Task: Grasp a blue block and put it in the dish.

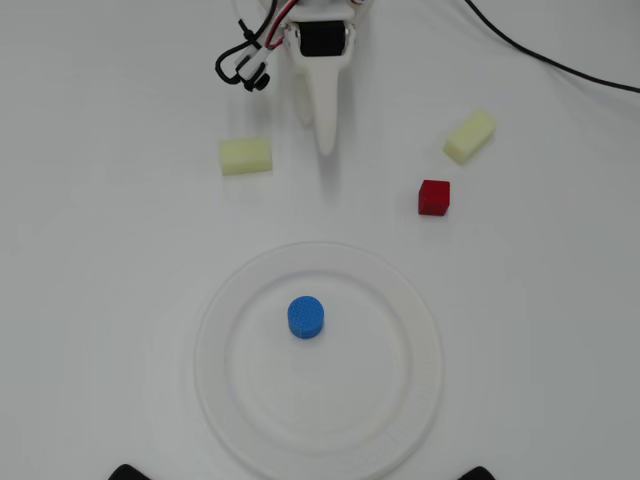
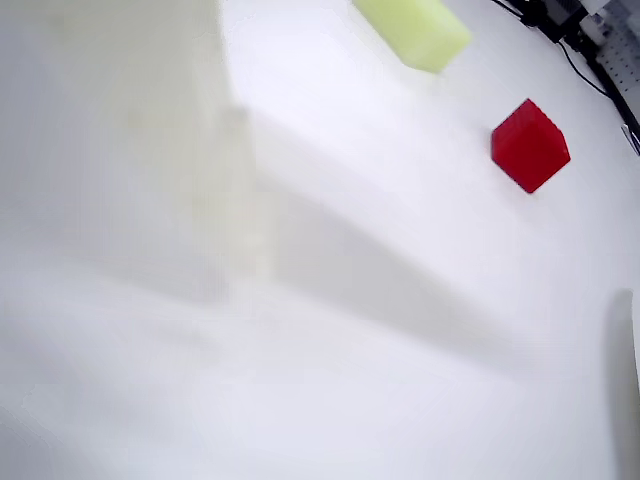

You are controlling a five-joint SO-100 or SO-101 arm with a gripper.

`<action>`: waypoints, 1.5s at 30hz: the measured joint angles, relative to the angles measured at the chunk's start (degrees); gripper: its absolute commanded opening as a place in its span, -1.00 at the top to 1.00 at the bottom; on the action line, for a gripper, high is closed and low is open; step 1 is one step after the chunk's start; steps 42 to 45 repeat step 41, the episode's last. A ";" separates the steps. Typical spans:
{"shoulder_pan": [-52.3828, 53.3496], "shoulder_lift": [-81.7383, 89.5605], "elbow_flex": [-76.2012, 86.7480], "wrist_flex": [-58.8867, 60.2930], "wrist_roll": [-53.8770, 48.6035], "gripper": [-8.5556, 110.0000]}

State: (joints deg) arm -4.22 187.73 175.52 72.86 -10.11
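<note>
In the overhead view the blue block (image 1: 305, 317), a short blue cylinder, stands upright inside the dish (image 1: 421, 304), a large white ridged plate, slightly left of and above its centre. My white gripper (image 1: 326, 146) is at the top of that view, well away from the dish, pointing down at bare table with its fingers together and nothing between them. In the wrist view a blurred white finger (image 2: 130, 150) shows at the left. The blue block is out of the wrist view.
A red cube (image 1: 434, 197) (image 2: 529, 145) lies right of the gripper. One pale yellow block (image 1: 246, 156) lies left of the gripper and another (image 1: 470, 136) (image 2: 412, 30) lies at the upper right. A black cable (image 1: 560, 65) crosses the top right corner.
</note>
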 measured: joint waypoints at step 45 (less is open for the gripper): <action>-0.62 0.00 0.44 1.14 2.02 0.74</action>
